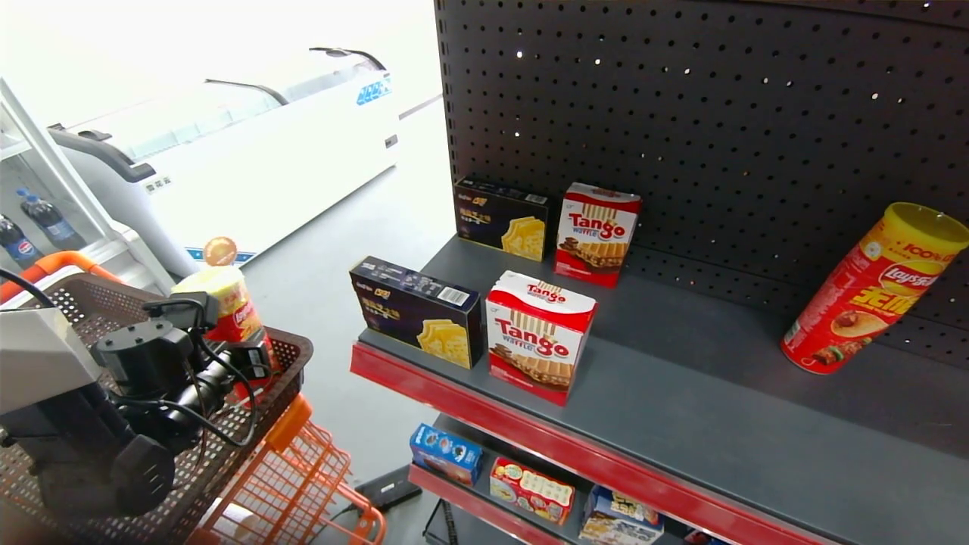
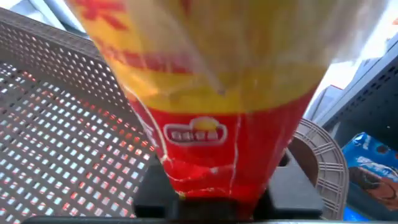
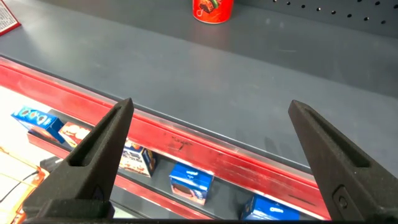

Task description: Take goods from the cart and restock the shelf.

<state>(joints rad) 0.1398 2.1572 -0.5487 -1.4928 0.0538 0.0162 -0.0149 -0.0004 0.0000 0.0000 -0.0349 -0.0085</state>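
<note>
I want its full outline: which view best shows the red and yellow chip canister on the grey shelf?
The head view: the red and yellow chip canister shows whole, lid to base, before the black pegboard. The right wrist view catches just its base.

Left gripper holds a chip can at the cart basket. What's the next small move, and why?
Probably raise the chip can clear of the cart basket rim: the left gripper is shut on it low by the basket, and the shelf has bare space beside the leaning chip can.
</note>
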